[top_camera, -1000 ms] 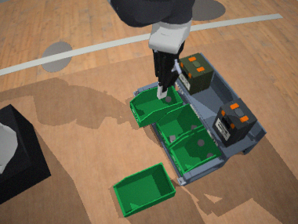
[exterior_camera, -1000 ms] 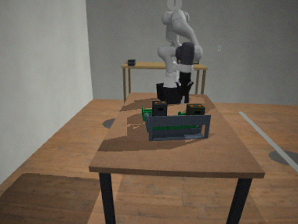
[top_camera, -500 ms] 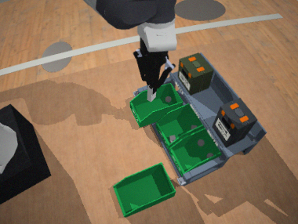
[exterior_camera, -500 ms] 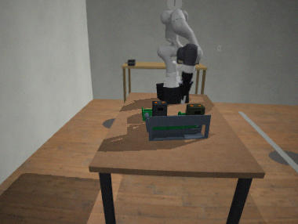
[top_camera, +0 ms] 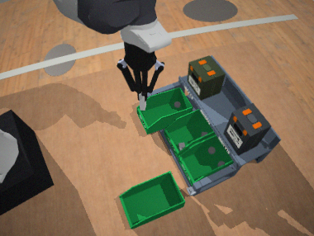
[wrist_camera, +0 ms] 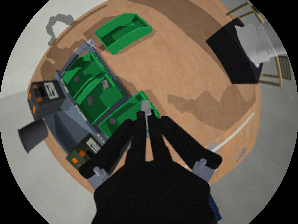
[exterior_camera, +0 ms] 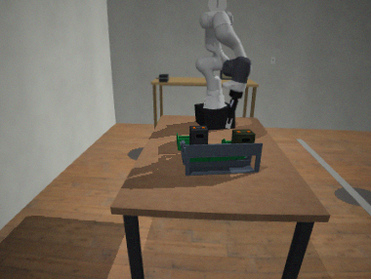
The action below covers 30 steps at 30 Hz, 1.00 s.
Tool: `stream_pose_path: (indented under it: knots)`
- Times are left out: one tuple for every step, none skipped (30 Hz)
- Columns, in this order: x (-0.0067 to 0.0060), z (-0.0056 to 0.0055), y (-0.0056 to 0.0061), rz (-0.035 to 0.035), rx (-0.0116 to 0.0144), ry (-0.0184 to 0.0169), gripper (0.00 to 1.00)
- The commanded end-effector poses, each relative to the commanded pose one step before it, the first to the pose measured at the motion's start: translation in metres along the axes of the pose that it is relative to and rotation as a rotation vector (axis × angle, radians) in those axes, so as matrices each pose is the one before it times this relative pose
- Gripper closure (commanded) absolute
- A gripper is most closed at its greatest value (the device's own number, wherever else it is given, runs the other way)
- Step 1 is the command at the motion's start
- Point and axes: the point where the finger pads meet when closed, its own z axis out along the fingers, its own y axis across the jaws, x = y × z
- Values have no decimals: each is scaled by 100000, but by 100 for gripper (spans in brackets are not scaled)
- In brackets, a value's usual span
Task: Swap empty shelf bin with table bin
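Observation:
A green bin point(top_camera: 166, 108) with a grey part point(top_camera: 178, 105) in it lies at the far end place of the grey shelf point(top_camera: 223, 124). It sticks out past the shelf's front farther than its neighbours and looks tilted. My gripper point(top_camera: 142, 101) is shut, its fingertips at this bin's front left corner; I see nothing held between them. In the wrist view the shut fingertips point(wrist_camera: 144, 115) meet over the bin's green edge. The empty green bin point(top_camera: 152, 200) stands on the table top in front of the shelf, apart from it; it also shows in the wrist view point(wrist_camera: 123, 30).
Two more green bins point(top_camera: 187, 129) point(top_camera: 206, 157) with grey parts sit in the shelf, open fronts out. Two dark boxes point(top_camera: 206, 77) point(top_camera: 247, 129) stand on the shelf's upper board. The black robot base point(top_camera: 16, 165) is at the left.

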Motion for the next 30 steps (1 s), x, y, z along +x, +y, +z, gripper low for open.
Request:
stream_pose_path:
  knots:
    - [66, 104, 868, -27675, 2126, -509, 100]
    - [-43, 65, 369, -3605, 345, 657, 100]
    - [-55, 60, 353, -3624, 356, 672, 100]
    - [-65, 55, 335, -3640, 368, 687, 100]
    - [-74, 50, 316, -3656, 380, 701, 100]
    - [0, 0, 0, 0, 0, 0, 100]
    - [0, 0, 0, 0, 0, 0, 100]
    - [-81, 45, 295, -9502, 936, 1512, 100]
    - [-102, 38, 268, -3303, 481, 652, 100]
    - [-103, 33, 245, -3508, 480, 715, 100]
    - [-103, 28, 222, -3581, 467, 726, 100]
    - [-101, 24, 198, -3641, 459, 733, 100]
    - [-97, 19, 174, -3674, 455, 738, 100]
    - [-91, 16, 151, -3688, 454, 742, 100]
    - [-84, 12, 128, -3690, 458, 743, 100]
    - [-76, 9, 107, -3688, 466, 743, 100]
    - [-67, 7, 87, -3682, 477, 741, 100]
    - [-57, 5, 68, -3675, 490, 737, 100]
    - [-46, 3, 52, -3666, 504, 732, 100]
    - [-36, 2, 37, -3654, 516, 726, 100]
    - [-26, 1, 25, -3640, 526, 719, 100]
    - [-17, 0, 15, -3620, 533, 712, 100]
    - [0, 0, 0, 0, 0, 0, 100]
    - [0, 0, 0, 0, 0, 0, 100]
    - [-9, 0, 8, -9245, 1302, 1648, 100]
    - [-4, 0, 3, -3315, 561, 651, 100]
    - [-1, 0, 0, -3478, 536, 689, 100]
    - [0, 0, 0, -3484, 524, 672, 100]
    - [0, 0, 0, -3483, 520, 659, 100]
    - [0, 0, 0, -3474, 518, 648, 100]
